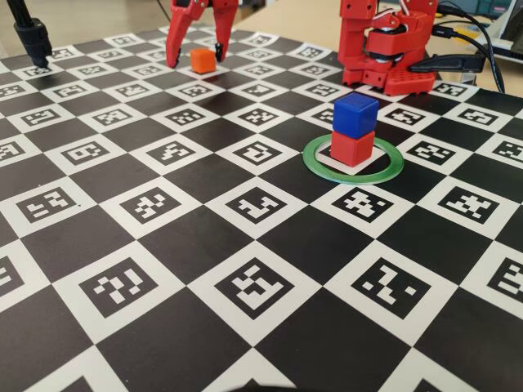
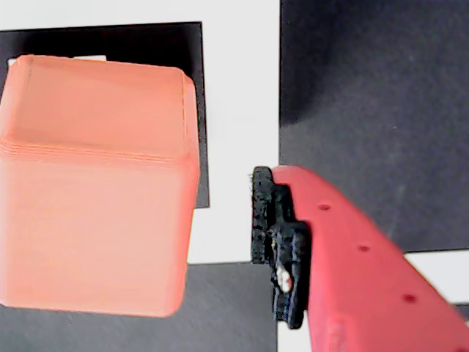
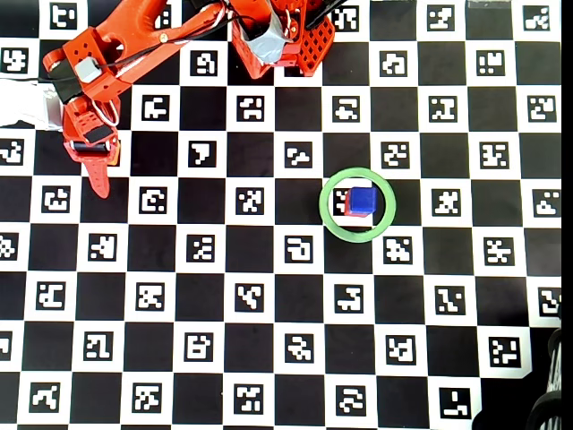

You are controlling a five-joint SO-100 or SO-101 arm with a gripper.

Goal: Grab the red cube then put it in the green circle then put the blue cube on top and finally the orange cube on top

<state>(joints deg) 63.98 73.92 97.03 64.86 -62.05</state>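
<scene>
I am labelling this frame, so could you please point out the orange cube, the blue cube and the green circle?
orange cube (image 1: 202, 59): fixed view, on its front face.
blue cube (image 1: 355, 113): fixed view, on its front face, atop the red one.
green circle (image 3: 358, 236): overhead view, on the ring's near arc.

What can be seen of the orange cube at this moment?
The orange cube is a small, solid, matte bright-orange block with slightly rounded edges and faint layer lines near its top in the wrist view. It sits flat and upright on a white marker square of the checkered board, far from the green circle. The open hand straddles it, one finger on each side; a clear gap shows beside the finger seen in the wrist view. The arm hides it in the overhead view.
</scene>
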